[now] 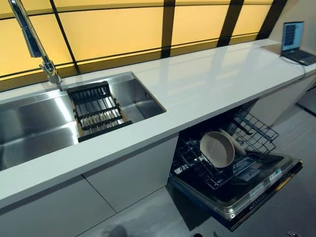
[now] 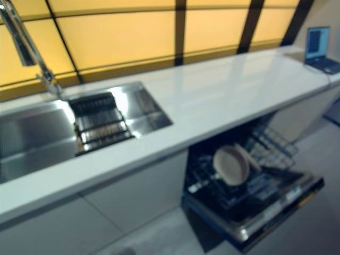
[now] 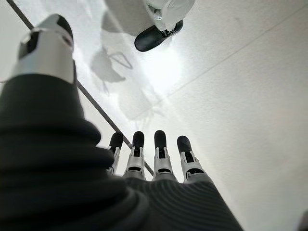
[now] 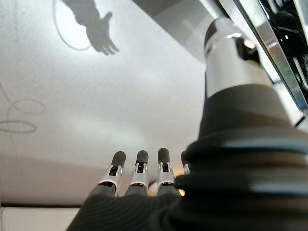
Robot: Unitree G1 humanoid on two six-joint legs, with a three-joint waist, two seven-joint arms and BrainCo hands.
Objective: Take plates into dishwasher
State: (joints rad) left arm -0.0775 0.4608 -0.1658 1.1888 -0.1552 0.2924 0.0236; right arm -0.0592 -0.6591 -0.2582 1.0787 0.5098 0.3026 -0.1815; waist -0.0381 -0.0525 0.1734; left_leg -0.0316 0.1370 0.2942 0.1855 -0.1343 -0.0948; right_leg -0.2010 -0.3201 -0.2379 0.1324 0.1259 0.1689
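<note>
Two plates [image 1: 217,148] stand on edge in the lower rack [image 1: 207,170] of the dishwasher [image 1: 237,190], whose door hangs open under the white worktop [image 1: 207,84]. In the left eye view the front plate shows its round beige face, with the second just behind it, touching or nearly so. A wire basket [image 1: 254,131] sits behind them to the right. A steel sink [image 1: 29,128] is set into the worktop at the left, with a dark drying rack [image 1: 96,111] lying across it and a tap [image 1: 32,42] above. A laptop [image 1: 295,44] stands open at the far right end.

The right eye view gives the same scene: plates [image 2: 231,164] in the dishwasher [image 2: 249,210], no robot hand in sight.

In the left wrist view the left robot hand [image 3: 144,163] hangs over the floor [image 3: 250,96], fingers straight and spread, holding nothing.

In the right wrist view the right robot hand [image 4: 139,175] is likewise spread and empty above the floor [image 4: 96,106], with the edge of the dishwasher door [image 4: 269,43] beside its thumb.
</note>
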